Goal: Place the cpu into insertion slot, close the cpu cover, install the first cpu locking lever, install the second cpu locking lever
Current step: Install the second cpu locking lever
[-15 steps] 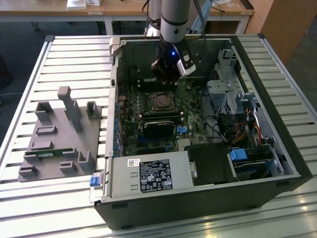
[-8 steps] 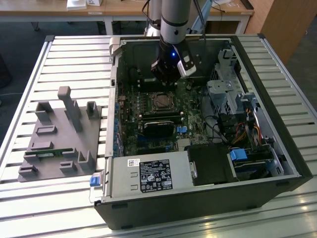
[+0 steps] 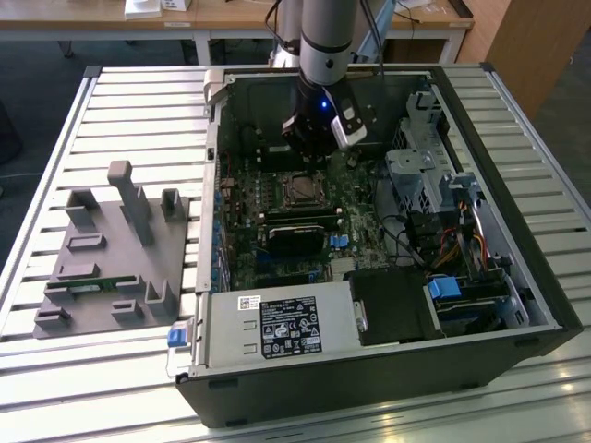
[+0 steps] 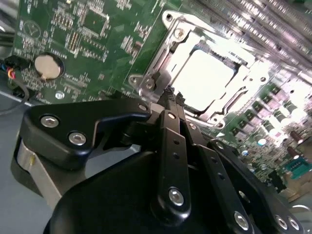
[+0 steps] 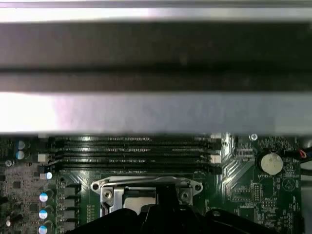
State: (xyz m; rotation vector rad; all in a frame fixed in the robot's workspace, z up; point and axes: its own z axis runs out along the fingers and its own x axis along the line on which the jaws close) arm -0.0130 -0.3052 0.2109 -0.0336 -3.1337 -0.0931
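Note:
The cpu point(image 4: 202, 78) lies flat in the insertion slot point(image 3: 300, 190) on the green motherboard, its metal top glaring white in the second wrist view. The silver cpu cover point(image 4: 243, 85) lies down around it, its cut-out framing the chip. My gripper point(image 4: 170, 95) hangs low over the board at the slot's edge, fingers pressed together with nothing visible between them. In the exterior view the gripper point(image 3: 310, 152) is just behind the slot. In the first wrist view the cover's point(image 5: 146, 185) edge sits beside the black gripper body. I cannot make out the locking levers.
The open computer case point(image 3: 517, 231) lies on a slatted table. A long black card point(image 3: 295, 231) sits in front of the slot, memory slots point(image 5: 131, 151) behind it, and a coin battery point(image 4: 48, 66) nearby. A grey fixture point(image 3: 111, 249) stands on the exterior view's left.

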